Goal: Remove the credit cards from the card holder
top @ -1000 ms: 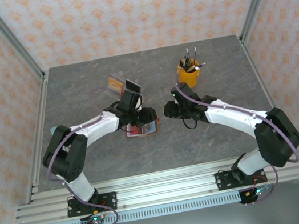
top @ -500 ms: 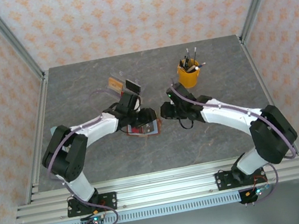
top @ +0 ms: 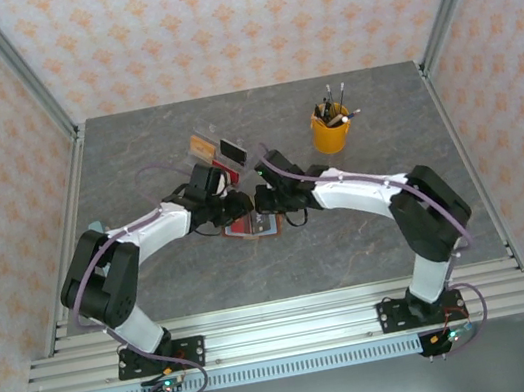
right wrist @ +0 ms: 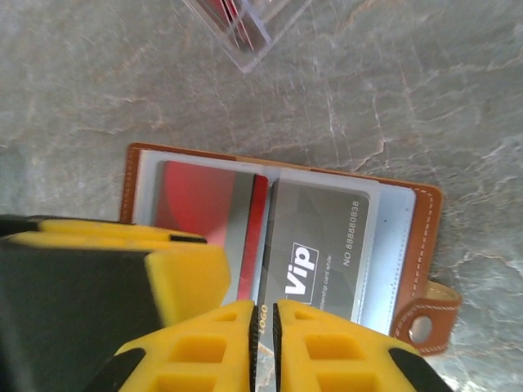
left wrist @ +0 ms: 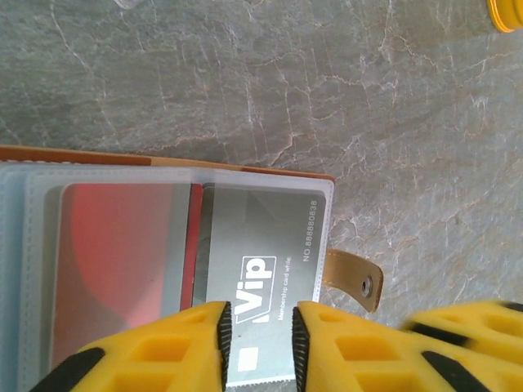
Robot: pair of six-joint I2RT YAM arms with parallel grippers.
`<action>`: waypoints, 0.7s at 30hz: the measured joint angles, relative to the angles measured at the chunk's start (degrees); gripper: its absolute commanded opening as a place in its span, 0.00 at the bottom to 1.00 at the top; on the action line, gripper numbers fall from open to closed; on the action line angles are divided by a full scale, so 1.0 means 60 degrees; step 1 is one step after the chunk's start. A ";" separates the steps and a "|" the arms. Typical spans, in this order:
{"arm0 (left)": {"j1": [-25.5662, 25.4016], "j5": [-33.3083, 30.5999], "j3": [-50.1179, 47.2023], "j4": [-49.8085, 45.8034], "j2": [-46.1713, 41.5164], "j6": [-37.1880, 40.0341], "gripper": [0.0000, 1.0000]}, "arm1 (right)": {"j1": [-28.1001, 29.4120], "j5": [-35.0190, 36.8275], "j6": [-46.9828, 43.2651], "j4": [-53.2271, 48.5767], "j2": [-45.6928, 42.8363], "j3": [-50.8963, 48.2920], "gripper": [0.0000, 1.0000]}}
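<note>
Reddish-brown leather folding card holder (top: 255, 225) (right wrist: 425, 229) is laid open and flat on the grey marble-patterned table (top: 401, 232). It sits roughly mid-table, slightly left of centre, just near of the clear acrylic display stand (top: 216, 149) (right wrist: 245, 28). Yellow pen cup (top: 329, 133) is placed well apart, to the far right.

Two credit cards are seated in the pale clear pockets, not yet pulled out:
- glossy red plastic card (left wrist: 122, 253) (right wrist: 200, 204) in the left half
- grey plastic card printed "Vip" (left wrist: 261, 237) (right wrist: 323, 237) in the right half

Brown snap strap (left wrist: 353, 279) (right wrist: 425, 322) is seen sticking out past the holder's right edge.

Both arms are angled in over the holder from either side, with the two sets of jaws held just beside each other above it.

Left jaws: yellow fingers (left wrist: 163, 355) are parted by a narrow gap and set over the near edge of the grey card. The "Vip" print is visible through the gap. The card is wider than the gap, so no grip is seen. Contact with the card cannot be told.

Right jaws: yellow fingers (right wrist: 327, 351) are almost closed, with only a thin slit between them. They are lined up on the seam where the red card meets the grey card. A sliver with small print is seen in the slit. Whether it is pinched cannot be told.
</note>
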 measured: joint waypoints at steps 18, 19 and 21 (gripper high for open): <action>0.0076 0.0433 -0.0219 0.0492 0.1020 -0.0353 0.21 | -0.0044 -0.0237 0.0630 -0.0087 0.1439 0.0244 0.11; 0.0098 0.0470 -0.0255 0.0557 0.1020 -0.0397 0.22 | -0.0058 -0.0244 0.0634 -0.0084 0.1443 0.0244 0.11; 0.0149 0.0521 -0.0324 0.0685 0.1020 -0.0441 0.25 | -0.0098 -0.0280 0.0637 -0.0080 0.1443 0.0237 0.11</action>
